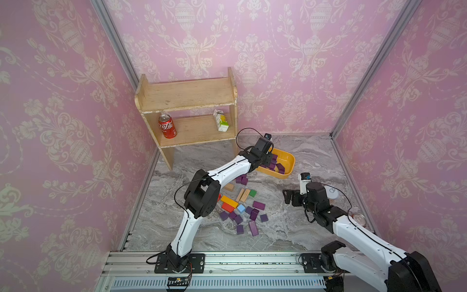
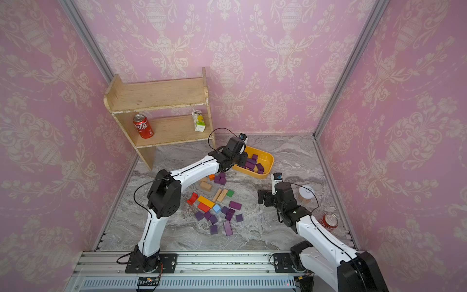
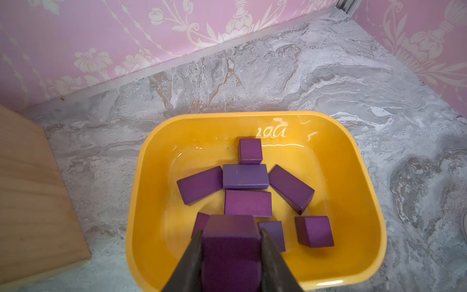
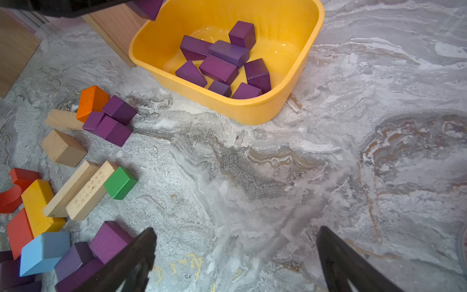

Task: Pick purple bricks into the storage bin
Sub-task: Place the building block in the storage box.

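My left gripper [image 3: 231, 232] is shut on a purple brick [image 3: 231, 242] and holds it just above the near end of the yellow-orange storage bin [image 3: 366, 177]. Several purple bricks [image 3: 246, 177] lie inside the bin. In both top views the left gripper [image 1: 273, 159] [image 2: 246, 159] hangs over the bin's [image 1: 290, 161] left end. More purple bricks [image 1: 252, 215] lie loose on the marble floor, and a small cluster [image 4: 113, 124] sits near the bin [image 4: 252, 113]. My right gripper [image 4: 236, 230] is open and empty above bare floor, right of the loose pile [image 2: 228, 215].
Orange, red, yellow, blue, green and tan blocks [image 1: 228, 201] are mixed with the loose purple ones. A wooden shelf [image 1: 187, 111] at the back left holds a red can [image 1: 167, 126] and a carton [image 1: 221, 120]. A white-lidded jar [image 1: 331, 193] and another can [image 1: 358, 218] stand by the right wall.
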`<action>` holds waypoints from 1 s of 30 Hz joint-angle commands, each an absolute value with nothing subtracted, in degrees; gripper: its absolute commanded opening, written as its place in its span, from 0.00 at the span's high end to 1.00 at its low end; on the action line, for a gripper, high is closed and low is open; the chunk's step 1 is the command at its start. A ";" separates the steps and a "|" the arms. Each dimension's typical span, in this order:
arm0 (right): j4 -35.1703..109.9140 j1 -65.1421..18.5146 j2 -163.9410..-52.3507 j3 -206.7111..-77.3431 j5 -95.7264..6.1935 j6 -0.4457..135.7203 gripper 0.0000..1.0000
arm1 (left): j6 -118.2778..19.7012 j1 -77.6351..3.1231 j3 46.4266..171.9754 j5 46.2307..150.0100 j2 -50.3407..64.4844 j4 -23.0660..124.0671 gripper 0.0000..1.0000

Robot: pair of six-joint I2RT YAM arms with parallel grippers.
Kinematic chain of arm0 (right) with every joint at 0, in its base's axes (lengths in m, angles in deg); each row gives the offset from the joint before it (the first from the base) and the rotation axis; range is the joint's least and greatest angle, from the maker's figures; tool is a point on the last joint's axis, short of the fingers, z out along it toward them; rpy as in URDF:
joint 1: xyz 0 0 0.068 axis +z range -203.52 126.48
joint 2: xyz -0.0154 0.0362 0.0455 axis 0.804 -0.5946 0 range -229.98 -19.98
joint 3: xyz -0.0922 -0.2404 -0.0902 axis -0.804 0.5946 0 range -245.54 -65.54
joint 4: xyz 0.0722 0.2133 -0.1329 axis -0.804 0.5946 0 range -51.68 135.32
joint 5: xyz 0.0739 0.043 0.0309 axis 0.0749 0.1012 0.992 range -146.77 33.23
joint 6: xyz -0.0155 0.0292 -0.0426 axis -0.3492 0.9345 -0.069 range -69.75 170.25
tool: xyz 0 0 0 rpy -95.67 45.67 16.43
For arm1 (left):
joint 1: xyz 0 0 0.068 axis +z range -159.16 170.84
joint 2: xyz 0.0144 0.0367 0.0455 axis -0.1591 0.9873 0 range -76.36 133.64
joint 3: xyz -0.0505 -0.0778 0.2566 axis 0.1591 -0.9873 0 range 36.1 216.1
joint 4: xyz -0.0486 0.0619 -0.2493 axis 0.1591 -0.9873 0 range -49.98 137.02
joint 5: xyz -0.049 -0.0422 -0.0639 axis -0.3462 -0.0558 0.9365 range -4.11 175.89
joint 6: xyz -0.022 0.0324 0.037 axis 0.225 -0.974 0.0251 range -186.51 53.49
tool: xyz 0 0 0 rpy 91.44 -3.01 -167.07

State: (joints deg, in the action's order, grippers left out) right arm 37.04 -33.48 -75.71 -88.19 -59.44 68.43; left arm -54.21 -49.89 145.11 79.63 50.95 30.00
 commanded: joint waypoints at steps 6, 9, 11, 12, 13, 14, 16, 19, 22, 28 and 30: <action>36.03 -33.24 -78.54 -88.54 -59.57 67.61 0.00 | -57.43 -49.77 152.64 77.76 55.61 26.25 0.25; 35.96 -33.28 -79.66 -88.91 -58.70 67.48 0.00 | -57.54 -49.82 152.20 77.42 54.88 26.66 0.12; 35.87 -33.24 -80.01 -89.16 -58.01 67.23 0.00 | -57.43 -49.76 151.00 77.26 53.76 27.02 0.06; 35.86 -33.27 -80.16 -89.17 -57.83 67.16 0.00 | -57.20 -49.80 149.76 77.18 52.82 27.62 0.04; 35.93 -33.22 -80.14 -89.20 -57.91 67.14 0.00 | -56.96 -49.79 148.25 77.02 51.78 28.43 0.02; 36.12 -33.22 -80.03 -89.23 -58.02 67.13 0.00 | -56.68 -49.76 146.06 76.79 50.03 29.62 0.01; 36.42 -33.27 -79.70 -89.19 -58.35 67.13 0.00 | -55.80 -49.89 140.73 76.49 46.25 32.67 0.01; 36.82 -33.23 -78.99 -89.15 -58.70 67.18 0.00 | -54.52 -49.85 131.05 76.19 39.13 36.99 0.01; 37.09 -33.28 -78.57 -89.05 -58.92 67.30 0.00 | -53.13 -49.85 121.45 74.75 31.91 38.92 0.01; 37.26 -33.28 -79.85 -89.50 -58.44 67.39 0.00 | -51.15 -49.94 102.71 70.03 18.15 39.59 0.01; 37.34 -33.22 -80.73 -89.92 -57.46 67.13 0.00 | -50.43 -49.95 97.16 68.78 13.89 39.65 0.01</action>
